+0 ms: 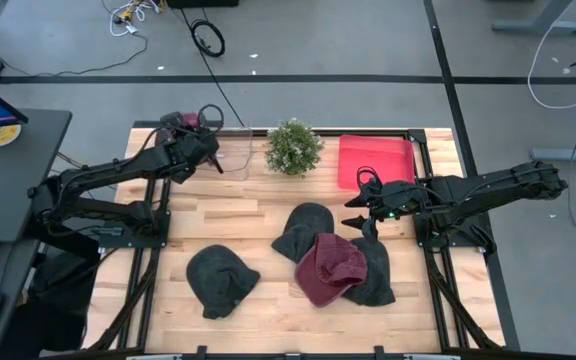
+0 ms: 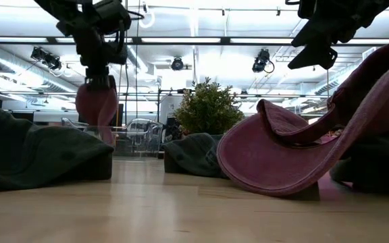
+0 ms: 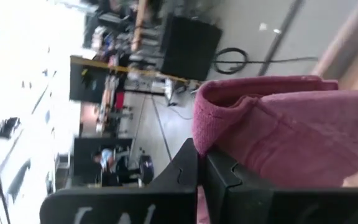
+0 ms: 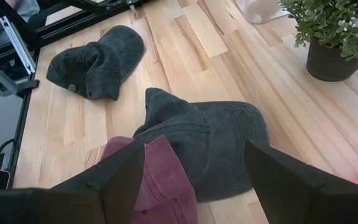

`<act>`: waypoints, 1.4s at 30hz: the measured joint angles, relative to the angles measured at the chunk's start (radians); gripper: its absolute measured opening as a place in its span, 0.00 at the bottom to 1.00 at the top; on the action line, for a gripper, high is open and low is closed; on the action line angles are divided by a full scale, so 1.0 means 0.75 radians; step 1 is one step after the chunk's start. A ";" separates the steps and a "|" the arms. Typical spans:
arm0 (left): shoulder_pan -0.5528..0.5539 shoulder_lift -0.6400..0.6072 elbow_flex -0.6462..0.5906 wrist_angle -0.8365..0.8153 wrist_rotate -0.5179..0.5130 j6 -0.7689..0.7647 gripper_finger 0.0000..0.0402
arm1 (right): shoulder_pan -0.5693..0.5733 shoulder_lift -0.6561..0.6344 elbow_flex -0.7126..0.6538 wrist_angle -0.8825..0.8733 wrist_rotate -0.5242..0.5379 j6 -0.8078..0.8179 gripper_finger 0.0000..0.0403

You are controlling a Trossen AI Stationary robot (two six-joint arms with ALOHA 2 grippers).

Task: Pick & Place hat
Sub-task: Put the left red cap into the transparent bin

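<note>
The left end effector point(image 1: 206, 140) is clamped on a maroon hat point(image 3: 278, 134), held in the air at the far left corner of the wooden tabletop point(image 1: 268, 215), just beside a clear bin point(image 2: 135, 135). The right end effector point(image 1: 360, 208) hovers with fingers spread wide and empty, a potted plant point(image 1: 293, 148) and red tray point(image 1: 376, 160) just beyond it. Beneath and ahead lie dark hats point(image 4: 219, 146) and a second maroon hat point(image 1: 330, 268), with bare wood between them and a lone dark hat point(image 1: 220, 282).

You see two dark, matte arms built of slim jointed links, the left arm point(image 1: 108, 180) at the frame's left, the right arm point(image 1: 488, 188) at its right. Black cable loops near each wrist. Your right gripper point(image 4: 194, 180) shows two flat, angular black fingers point(image 4: 120, 177).
</note>
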 joint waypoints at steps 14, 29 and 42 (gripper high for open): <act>-0.001 0.000 -0.063 0.096 0.206 0.089 0.01 | 0.000 0.000 0.000 0.001 0.000 -0.003 0.70; -0.001 0.202 -0.063 0.155 0.430 0.090 0.01 | 0.000 0.000 0.000 0.001 0.000 -0.005 0.70; -0.007 0.389 -0.064 0.266 0.445 0.115 0.01 | 0.000 0.000 0.000 0.001 0.000 -0.005 0.70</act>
